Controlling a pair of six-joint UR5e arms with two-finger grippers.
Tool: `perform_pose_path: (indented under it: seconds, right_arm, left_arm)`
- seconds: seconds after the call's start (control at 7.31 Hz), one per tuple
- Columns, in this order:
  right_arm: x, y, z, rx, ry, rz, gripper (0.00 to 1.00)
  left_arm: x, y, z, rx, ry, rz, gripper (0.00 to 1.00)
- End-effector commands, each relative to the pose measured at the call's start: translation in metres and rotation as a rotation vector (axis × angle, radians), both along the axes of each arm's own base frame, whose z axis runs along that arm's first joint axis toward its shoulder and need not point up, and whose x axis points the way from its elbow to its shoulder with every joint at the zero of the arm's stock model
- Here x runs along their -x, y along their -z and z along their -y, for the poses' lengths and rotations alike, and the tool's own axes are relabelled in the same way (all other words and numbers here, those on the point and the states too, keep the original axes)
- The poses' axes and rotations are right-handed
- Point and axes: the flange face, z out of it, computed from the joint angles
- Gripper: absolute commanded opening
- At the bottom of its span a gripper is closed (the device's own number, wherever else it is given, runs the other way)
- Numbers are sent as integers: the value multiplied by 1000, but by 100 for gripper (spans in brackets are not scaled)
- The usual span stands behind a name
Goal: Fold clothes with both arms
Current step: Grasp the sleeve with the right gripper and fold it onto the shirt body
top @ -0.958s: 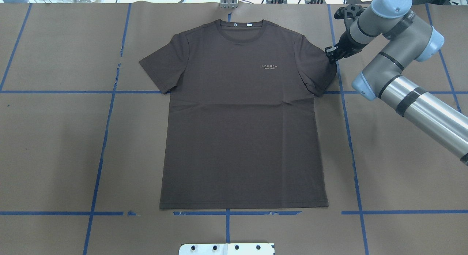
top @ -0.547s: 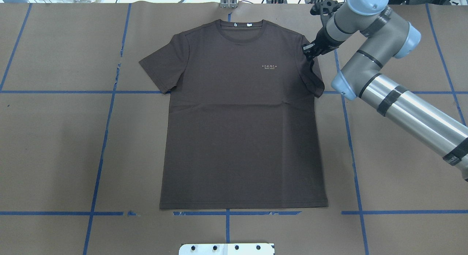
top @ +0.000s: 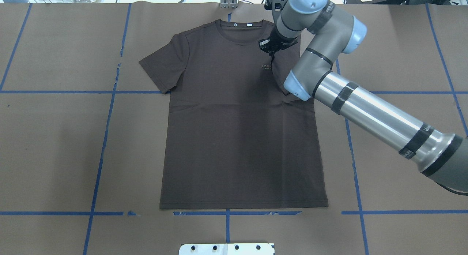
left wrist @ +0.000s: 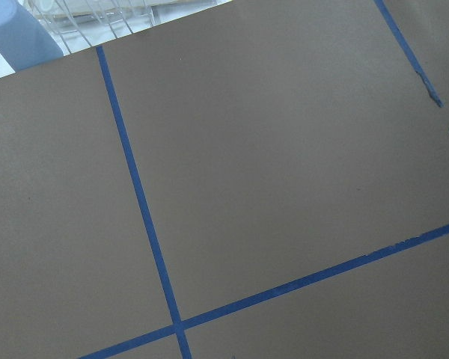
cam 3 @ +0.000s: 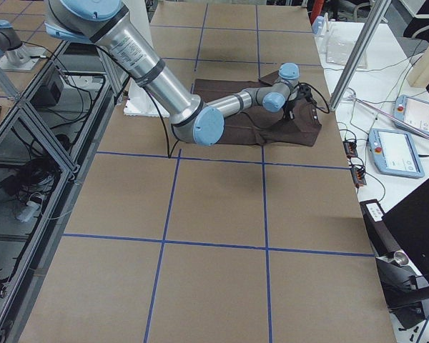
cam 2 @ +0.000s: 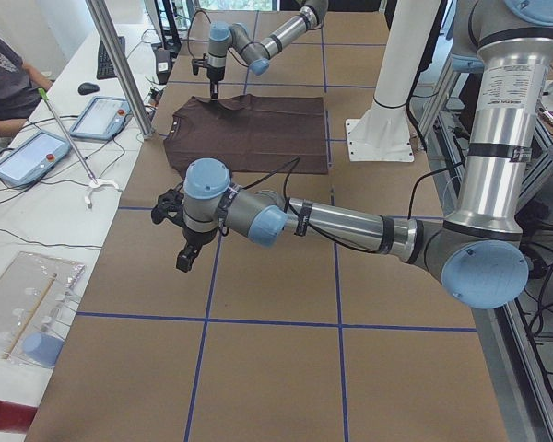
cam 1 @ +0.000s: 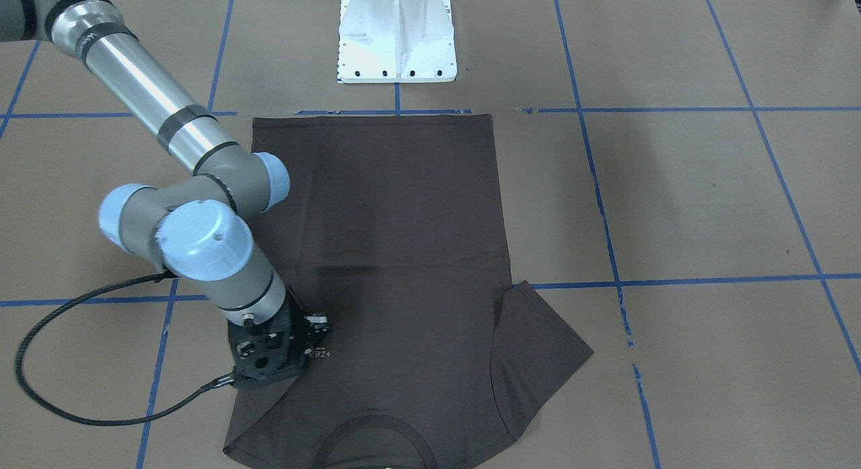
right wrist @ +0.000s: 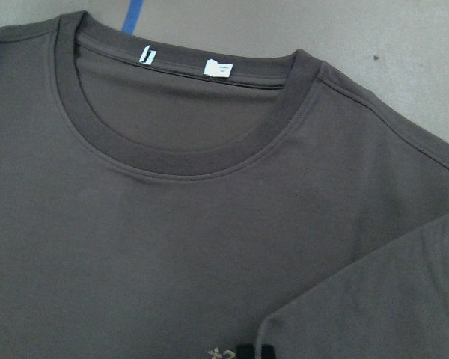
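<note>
Brown paper table gridded with blue tape is occupied by one dark grey-brown short-sleeved T-shirt, lying flat. Its sleeve is pinched and folded inward beneath the black right gripper, partly covering the chest lettering. The left gripper is seen well apart; its opening cannot be told.

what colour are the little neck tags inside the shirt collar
White neck tags, clearest in the right wrist-mounted view.

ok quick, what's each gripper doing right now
Left gripper: cannot tell, far from the shirt.
Right gripper: shut on the shirt's sleeve.
</note>
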Motion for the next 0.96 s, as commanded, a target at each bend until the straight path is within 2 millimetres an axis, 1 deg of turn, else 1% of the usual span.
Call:
perform_pose_path:
  seconds: [0.0,0.27,0.41,0.55,0.68,0.82]
  right_arm:
    - [13,3,-4,-8,-19,-23,98]
    - [11,-1,-3,-2,-22,-24,100]
    - [9,2,-2,39,-50,-6,100]
    - [-2,2,-1,134,-49,28,100]
    - [-37,8,-8,247,-12,22,100]
    - [-89,-3,-38,289,-10,26,100]
  left_arm:
    - [0,10,0,21,36,-19,100]
    - [-1,9,2,26,40,-20,100]
    - [-5,23,16,14,45,-26,100]
    - [-42,46,37,38,55,-62,100]
    - [-106,68,42,74,64,-116,100]
    - [-166,104,51,113,117,-150,100]
